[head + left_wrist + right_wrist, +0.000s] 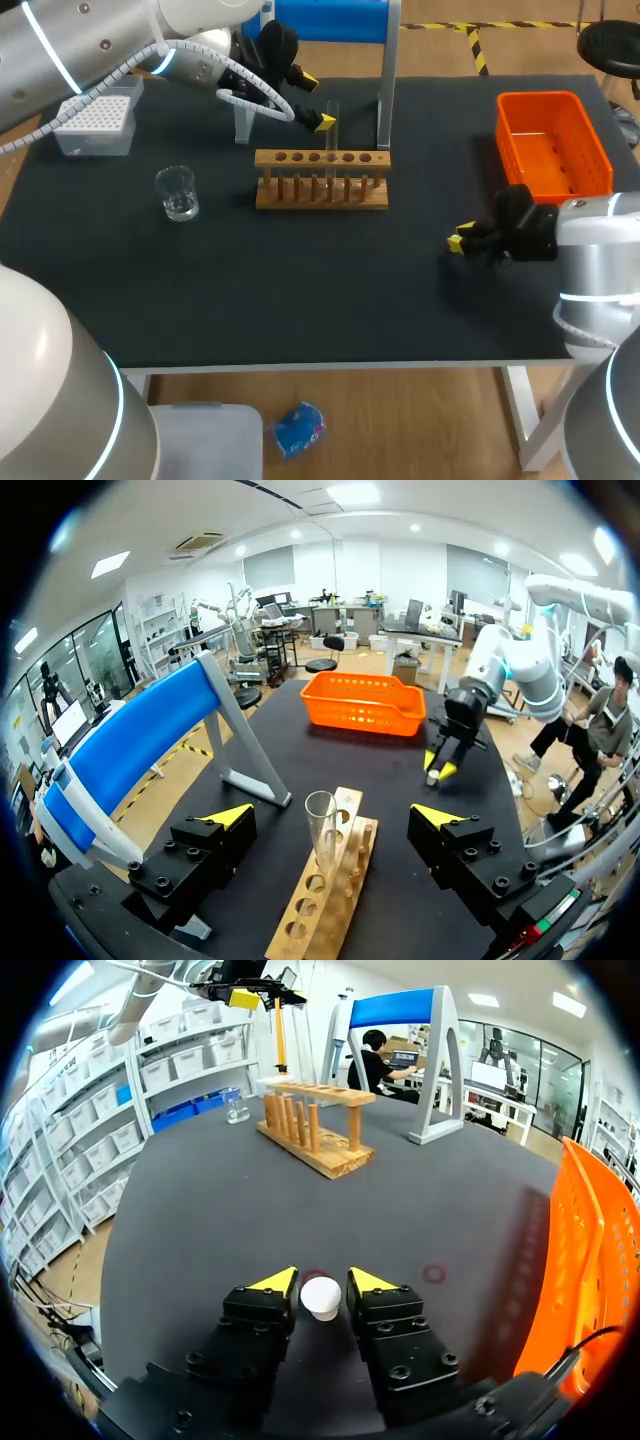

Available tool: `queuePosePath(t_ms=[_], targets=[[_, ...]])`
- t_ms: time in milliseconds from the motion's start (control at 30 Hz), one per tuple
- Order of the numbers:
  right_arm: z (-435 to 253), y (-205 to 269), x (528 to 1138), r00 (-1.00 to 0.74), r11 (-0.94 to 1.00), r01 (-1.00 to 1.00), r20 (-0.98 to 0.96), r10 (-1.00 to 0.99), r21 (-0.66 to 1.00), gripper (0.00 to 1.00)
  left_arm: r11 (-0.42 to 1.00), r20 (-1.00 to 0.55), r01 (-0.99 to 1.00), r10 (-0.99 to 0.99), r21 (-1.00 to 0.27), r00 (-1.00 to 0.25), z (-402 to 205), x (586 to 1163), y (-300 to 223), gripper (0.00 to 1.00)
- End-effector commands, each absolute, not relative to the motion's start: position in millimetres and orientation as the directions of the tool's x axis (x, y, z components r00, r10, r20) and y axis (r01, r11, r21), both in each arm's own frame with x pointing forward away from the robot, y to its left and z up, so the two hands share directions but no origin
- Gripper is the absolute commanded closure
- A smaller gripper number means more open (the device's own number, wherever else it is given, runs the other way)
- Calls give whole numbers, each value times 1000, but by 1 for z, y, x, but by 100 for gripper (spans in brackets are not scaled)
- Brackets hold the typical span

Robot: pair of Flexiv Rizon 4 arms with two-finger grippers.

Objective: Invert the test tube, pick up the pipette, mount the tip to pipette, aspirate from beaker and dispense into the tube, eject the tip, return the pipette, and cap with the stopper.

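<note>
Black tabletop [300, 300]: clear glass test tube [321, 830] upright in light wooden rack [330, 900], between wide-open left jaws; likely light, slick, brittle, so pinch softly above rack; right jaws narrow, closing around small white stopper [321, 1298].

Front of the table [300, 310]: open passage across its full width, from the beaker [177, 193] side to the right gripper [457, 241].

Centre: wooden test tube rack [321, 180] lies crosswise. One test tube [332, 115] stands upright in it, above rack height. The left gripper [333, 817] straddles it with a gap on each side.

Behind the rack: the legs of the blue-topped stand [385, 100] block the rear approach.

Left rear: tip box [97, 124].

Right rear: orange basket [553, 142].

The gap of the right gripper is closing around the stopper [321, 1298], not yet pinched from both sides.
</note>
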State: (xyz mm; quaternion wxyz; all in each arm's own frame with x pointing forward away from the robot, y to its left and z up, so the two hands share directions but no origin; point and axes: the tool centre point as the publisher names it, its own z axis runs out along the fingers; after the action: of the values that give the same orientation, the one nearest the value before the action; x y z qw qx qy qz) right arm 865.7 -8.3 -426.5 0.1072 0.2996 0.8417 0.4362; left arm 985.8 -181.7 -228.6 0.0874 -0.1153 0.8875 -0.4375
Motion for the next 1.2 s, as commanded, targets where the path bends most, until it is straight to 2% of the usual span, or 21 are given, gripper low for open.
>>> queuePosePath(t_ms=[33, 133, 233, 267, 700, 1200], targets=[[-427, -9, 865, -798, 441, 412, 81, 597, 797, 77, 590, -47, -126, -269, -798, -962, -229, 990, -180, 0], [-427, -9, 865, -798, 442, 412, 81, 597, 797, 82, 590, -47, -126, -269, -798, -962, -229, 990, -180, 0], [-427, -9, 865, -797, 442, 412, 81, 598, 797, 99, 590, -47, -126, -269, -798, -962, -229, 990, -180, 0], [-427, -9, 865, -797, 441, 413, 81, 599, 797, 100, 590, -47, -126, -269, -798, -962, -229, 990, -180, 0], [-399, -11, 868, -822, 471, 370, 45, 568, 801, 100, 590, -47, -126, -269, -798, -962, -229, 990, -180, 0], [-286, 10, 898, -983, 568, 110, 3, 186, 816, 100, 590, -47, -126, -269, -798, -962, -229, 990, -180, 0]])
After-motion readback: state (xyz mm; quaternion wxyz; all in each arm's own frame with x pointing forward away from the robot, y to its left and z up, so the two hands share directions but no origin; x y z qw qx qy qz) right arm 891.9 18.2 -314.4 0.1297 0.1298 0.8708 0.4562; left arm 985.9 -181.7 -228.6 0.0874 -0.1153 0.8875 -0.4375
